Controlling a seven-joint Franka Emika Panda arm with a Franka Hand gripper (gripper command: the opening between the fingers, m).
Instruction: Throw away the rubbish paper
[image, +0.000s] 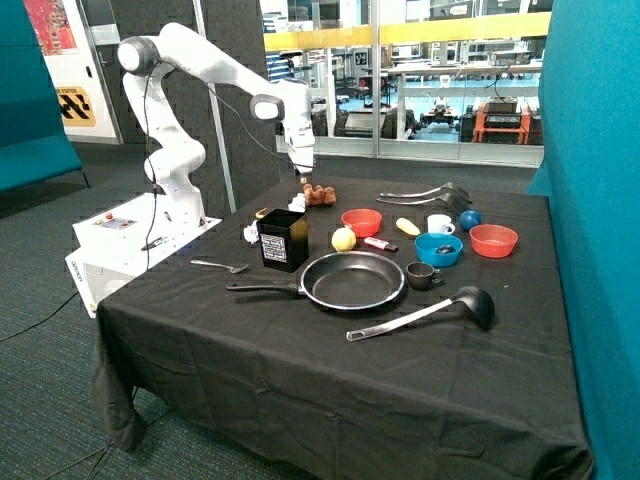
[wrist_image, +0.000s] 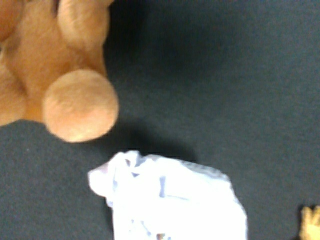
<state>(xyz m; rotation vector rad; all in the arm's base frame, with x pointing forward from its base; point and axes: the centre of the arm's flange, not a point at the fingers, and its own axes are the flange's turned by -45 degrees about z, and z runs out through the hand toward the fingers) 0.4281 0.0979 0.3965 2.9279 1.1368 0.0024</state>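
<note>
Two paper wads (image: 297, 203) lay unbinned; the gripper (image: 303, 178) (jaws unreadable) hung above one, needing centring clear of the toy (image: 319, 194).

Crumpled white paper wad (wrist_image: 170, 197) crowded: brown plush toy (wrist_image: 60, 75) just beside, black box (image: 283, 240) near. Bare black tablecloth (wrist_image: 225, 75) beyond wad; gripper (image: 303, 176) overhead.
</note>
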